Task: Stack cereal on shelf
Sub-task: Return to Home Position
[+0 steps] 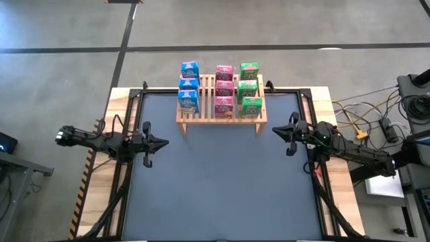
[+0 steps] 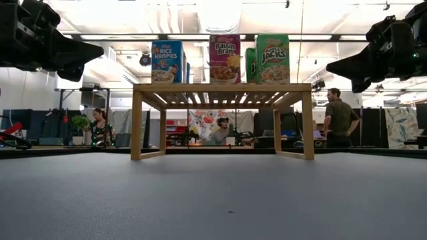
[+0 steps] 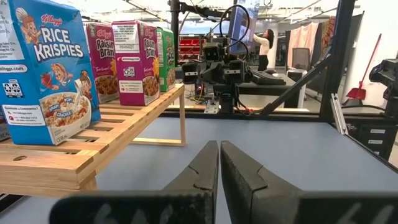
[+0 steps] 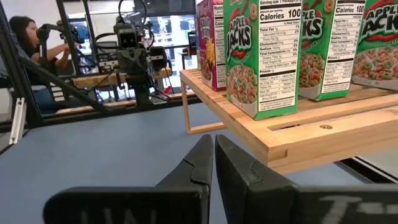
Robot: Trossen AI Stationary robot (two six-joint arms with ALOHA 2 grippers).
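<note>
The light-wood slatted shelf (image 1: pixel 221 107) stands on its side legs at the table's far middle. On it stand three rows of cereal boxes: blue (image 1: pixel 189 86) on the left, pink (image 1: pixel 224 88) in the middle, green (image 1: pixel 249 89) on the right. They also show in the low view (image 2: pixel 167 62), the left wrist view (image 3: pixel 46 71) and the right wrist view (image 4: pixel 261 56). My left gripper (image 1: pixel 163 142) is shut and empty at the table's left side. My right gripper (image 1: pixel 276 132) is shut and empty at the right side. Both hover above the table.
The dark grey tabletop (image 1: pixel 222 181) lies between the two arms and in front of the shelf. Cables (image 1: pixel 363 121) lie past the table's right edge. People show in the room behind the table (image 2: pixel 340 120).
</note>
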